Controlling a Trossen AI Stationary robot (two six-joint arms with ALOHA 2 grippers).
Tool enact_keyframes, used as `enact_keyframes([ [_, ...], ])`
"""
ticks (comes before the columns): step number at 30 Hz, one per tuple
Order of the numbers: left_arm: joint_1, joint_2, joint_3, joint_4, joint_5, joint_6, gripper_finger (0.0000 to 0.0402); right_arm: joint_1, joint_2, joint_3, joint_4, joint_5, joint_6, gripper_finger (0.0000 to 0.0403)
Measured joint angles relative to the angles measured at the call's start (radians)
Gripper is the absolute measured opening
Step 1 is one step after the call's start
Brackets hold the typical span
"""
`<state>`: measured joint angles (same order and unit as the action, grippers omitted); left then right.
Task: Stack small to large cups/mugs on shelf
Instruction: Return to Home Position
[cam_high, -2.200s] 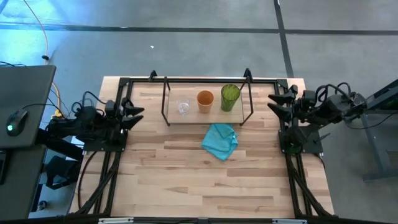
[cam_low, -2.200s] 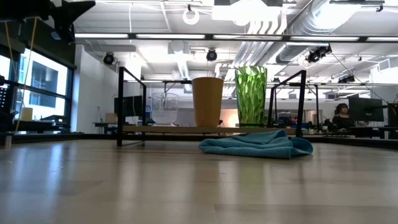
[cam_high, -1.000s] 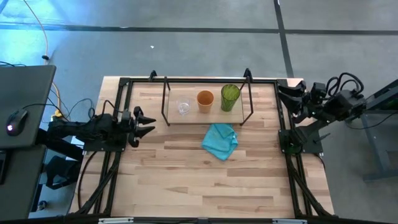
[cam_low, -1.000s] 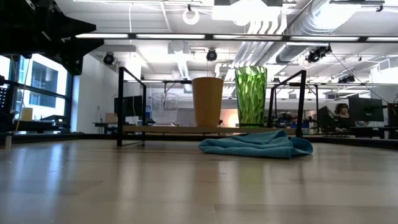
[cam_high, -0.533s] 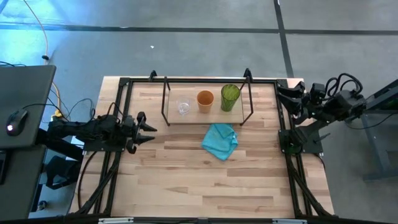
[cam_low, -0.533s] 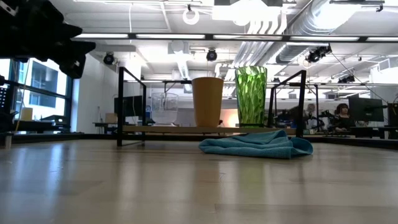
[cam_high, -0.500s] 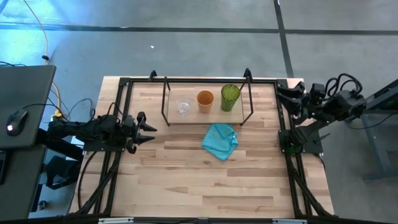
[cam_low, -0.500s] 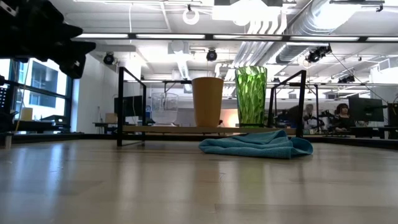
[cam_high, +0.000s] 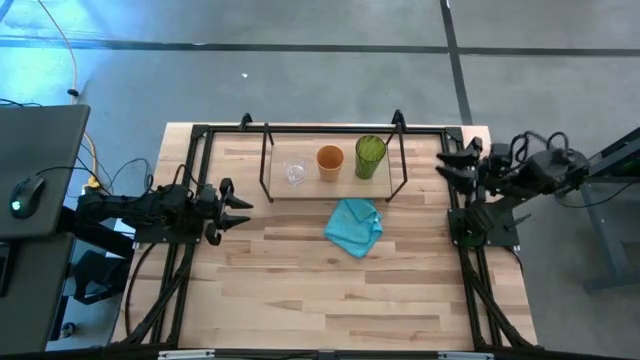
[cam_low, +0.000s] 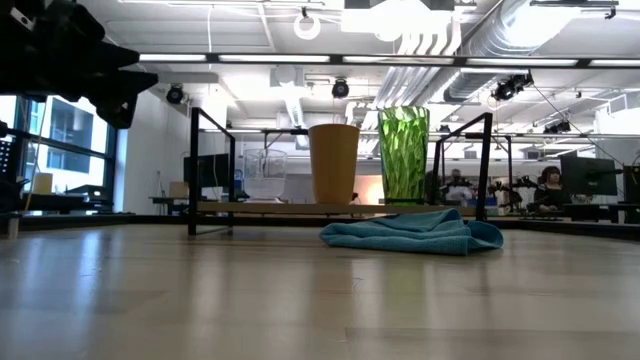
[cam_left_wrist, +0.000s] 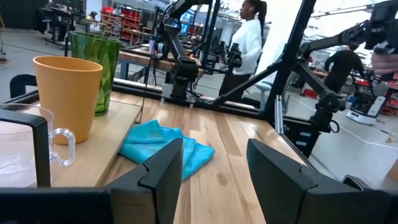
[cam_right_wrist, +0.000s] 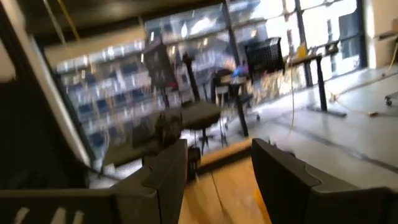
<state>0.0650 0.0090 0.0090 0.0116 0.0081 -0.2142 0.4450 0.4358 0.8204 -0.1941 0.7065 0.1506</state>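
The shelf (cam_high: 268, 163) stands on the wooden counter (cam_high: 330, 295) close to its far edge, about midway between the left and right edges. All three vessels stand upright in one row on its light wood base. The clear glass mug (cam_high: 295, 173) is nearest to the left edge of the counter, and the left wrist view shows a small handle on it. The orange cup (cam_high: 330, 161) is in the middle. The green tumbler (cam_high: 370, 156), the tallest of the three, is nearest to the right edge. They do not touch each other; the orange cup and the green tumbler are near, with a narrow gap between them. A turquoise cloth (cam_high: 354, 225) lies crumpled on the counter just in front of the shelf, on the side of the tumbler; I cannot tell if it touches the shelf. The left claw (cam_high: 243, 205) hangs over the left edge of the counter, pointed toward the shelf and well apart from it. Its fingers (cam_left_wrist: 163, 168) are spread and hold nothing. The right claw (cam_high: 446, 167) is over the right edge, near the far right corner, also turned toward the shelf. Its fingers (cam_right_wrist: 165, 174) are apart too, with nothing between them. Beyond the counter, a person in a white top (cam_left_wrist: 247, 46) stands in the room.
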Motion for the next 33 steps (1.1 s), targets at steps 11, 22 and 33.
enact_keyframes([
  [11,0.0,0.0,0.0,0.0,0.0,0.0,0.0168,0.0,0.001,-0.001,-0.515,-0.102,0.262,0.0172],
  [22,0.0,0.0,0.0,0.001,0.0,0.0,0.0168,0.0,0.001,-0.001,-0.543,-0.3,0.131,0.0172],
  [33,0.0,0.0,0.0,0.001,0.0,0.0,0.0168,0.0,-0.081,-0.058,-0.386,-0.476,-0.065,0.0172],
])
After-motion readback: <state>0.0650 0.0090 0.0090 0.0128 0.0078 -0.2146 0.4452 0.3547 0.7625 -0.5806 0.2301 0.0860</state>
